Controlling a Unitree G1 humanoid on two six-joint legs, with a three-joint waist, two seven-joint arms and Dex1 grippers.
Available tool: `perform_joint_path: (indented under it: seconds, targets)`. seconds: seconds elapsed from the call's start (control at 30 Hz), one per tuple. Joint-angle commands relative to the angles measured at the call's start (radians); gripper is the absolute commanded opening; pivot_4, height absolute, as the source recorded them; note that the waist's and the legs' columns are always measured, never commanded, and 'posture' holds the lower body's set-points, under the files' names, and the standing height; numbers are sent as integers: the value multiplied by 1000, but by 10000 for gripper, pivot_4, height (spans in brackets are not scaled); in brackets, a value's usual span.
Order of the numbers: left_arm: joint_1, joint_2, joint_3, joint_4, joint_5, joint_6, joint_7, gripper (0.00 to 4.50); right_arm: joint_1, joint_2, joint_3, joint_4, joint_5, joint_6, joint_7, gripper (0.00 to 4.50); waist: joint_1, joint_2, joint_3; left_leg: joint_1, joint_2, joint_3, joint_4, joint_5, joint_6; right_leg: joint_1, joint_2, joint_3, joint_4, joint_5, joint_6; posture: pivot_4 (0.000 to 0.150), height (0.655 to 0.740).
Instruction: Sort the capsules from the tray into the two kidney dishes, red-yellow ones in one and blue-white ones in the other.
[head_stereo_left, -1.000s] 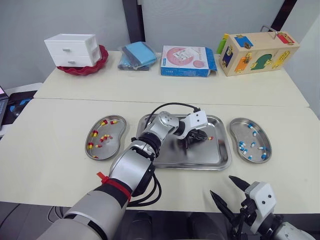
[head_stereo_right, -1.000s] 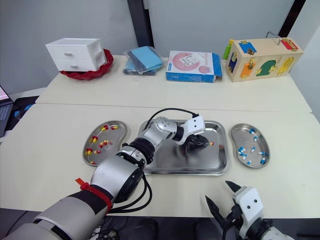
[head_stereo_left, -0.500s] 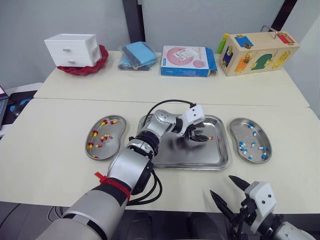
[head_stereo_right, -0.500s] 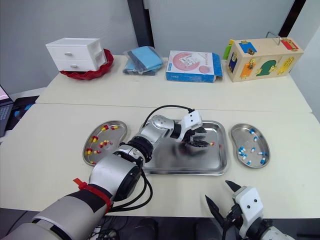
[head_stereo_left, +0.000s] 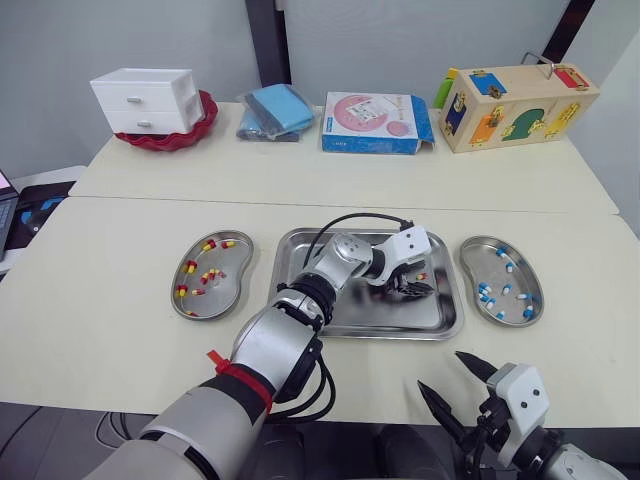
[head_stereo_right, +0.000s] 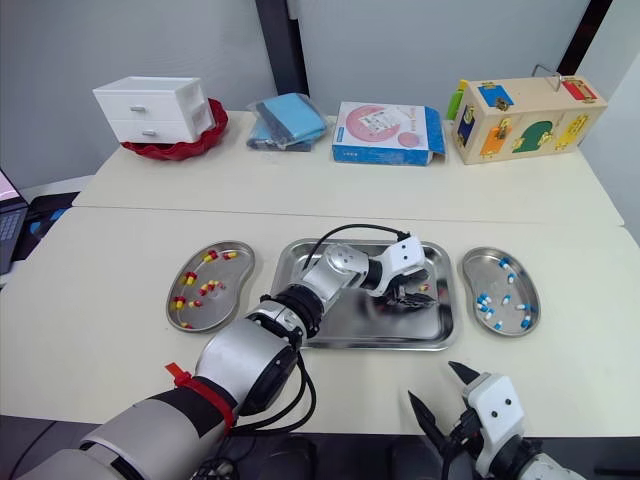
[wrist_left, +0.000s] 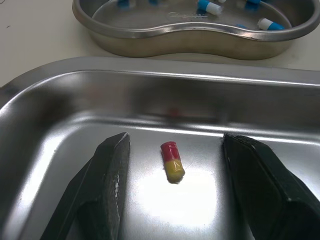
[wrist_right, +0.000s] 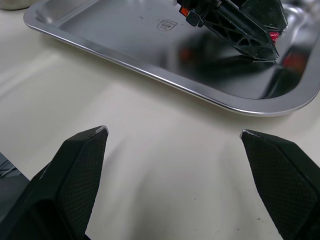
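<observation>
Left gripper (wrist_left: 175, 142) fingers (wrist_left: 111, 172) spread — red-yellow capsule (wrist_left: 172, 161) between; tray (wrist_left: 60, 125) beneath.

Far side: white drawers (head_stereo_left: 143, 98) in red bowl (head_stereo_left: 196, 125), blue packs (head_stereo_left: 275, 110), carton (head_stereo_left: 375, 122), wooden busy-box (head_stereo_left: 515, 103)

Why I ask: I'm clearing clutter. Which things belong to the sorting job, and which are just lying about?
Job: tray, red-yellow capsule, left dish, right dish, left end effector.
Lying about: drawers, red bowl, blue pack, box, wooden toy.

Splayed right pincer (wrist_right: 173, 131) over cream table (wrist_right: 125, 117), steel tray (wrist_right: 150, 66) rim ahead, left pincer (wrist_right: 250, 35) low inside it
</observation>
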Motion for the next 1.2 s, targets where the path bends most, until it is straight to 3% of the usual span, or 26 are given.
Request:
perform_joint_path:
  seconds: [0.03,0.33,0.63,0.8,1.03,1.2]
  targets:
    - [5,-3,-16,-12,18,9,8,26911,13,6,-4,-51,0,-15,-9,45000,0,0,0,0,0,0,0,0,0,0,0,0,0,0,0,1500,7400]
    - [4,16,-25,-15,19,11,-1,181,6,0,-5,-42,1,-23,-7,45000,0,0,-1,1,0,0,0,0,0,1,0,0,0,0,0,1500,7400]
    - [4,36,-9,-62,-11,-3,-71,181,13,-18,-18,-49,4,-44,17,45000,-1,0,-1,1,0,0,0,0,0,1,0,0,0,0,0,1500,7400]
    - [11,83,35,-185,-90,53,-184,181,17,-61,-44,-49,20,-58,70,45000,0,0,-1,1,0,0,0,0,0,1,0,0,0,0,0,1500,7400]
    - [160,218,34,-633,-178,298,-276,181,-33,-125,-76,-14,49,-80,159,45000,-6,2,-2,1,1,0,0,0,0,1,0,0,0,0,0,1500,7400]
    - [348,393,78,-1044,-227,563,-248,181,-67,-194,-85,48,58,-122,261,45000,-9,2,-2,2,2,0,0,0,0,1,0,0,0,0,0,1500,7400]
